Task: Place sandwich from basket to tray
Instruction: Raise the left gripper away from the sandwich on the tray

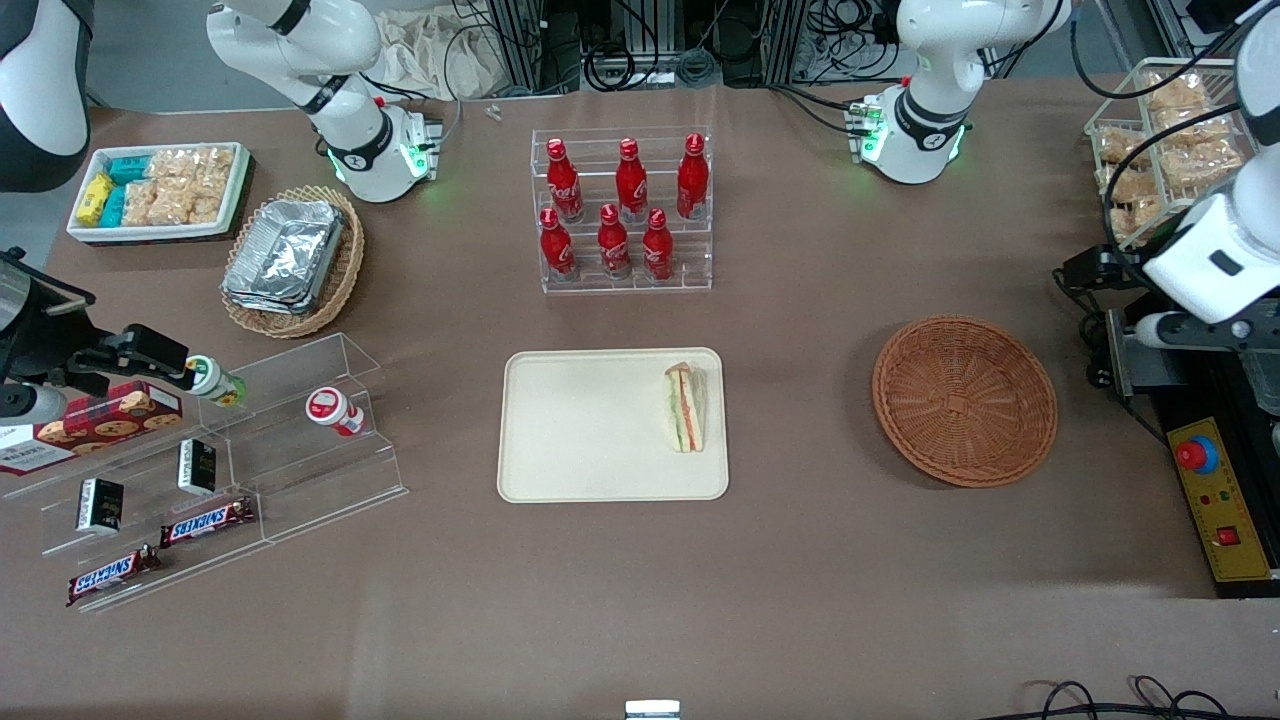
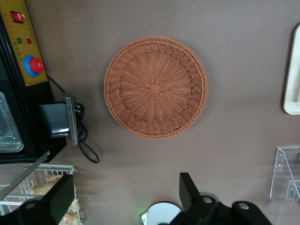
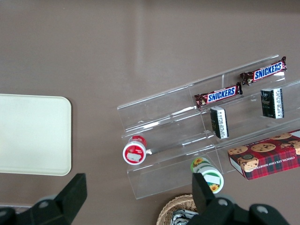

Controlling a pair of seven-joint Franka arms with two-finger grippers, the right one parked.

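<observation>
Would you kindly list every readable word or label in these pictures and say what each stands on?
"SNICKERS": on two bars on the clear stand.
Red bottles: white script, too blurred to read.
Cookie box, dark packets and yellow panel: print too small.
Sandwich, tray, basket: no text.
The claw, open, hangs above the table beside the basket.

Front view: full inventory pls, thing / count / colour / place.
sandwich: 1, pale bread, orange-green filling, on the tray at its working-arm edge
tray: 1, cream, table centre
basket: 1, reddish-brown wicker, empty, toward the working arm's end
cola bottles: 6, red, in a clear rack farther from the camera than the tray
foil containers: stacked, silver, in a tan wicker basket
Snickers bars: 2, brown, on a clear stepped shelf toward the parked arm's end
cookie box: 1, red, same shelf
tool: 1, black, open, above the table beside the basket
</observation>
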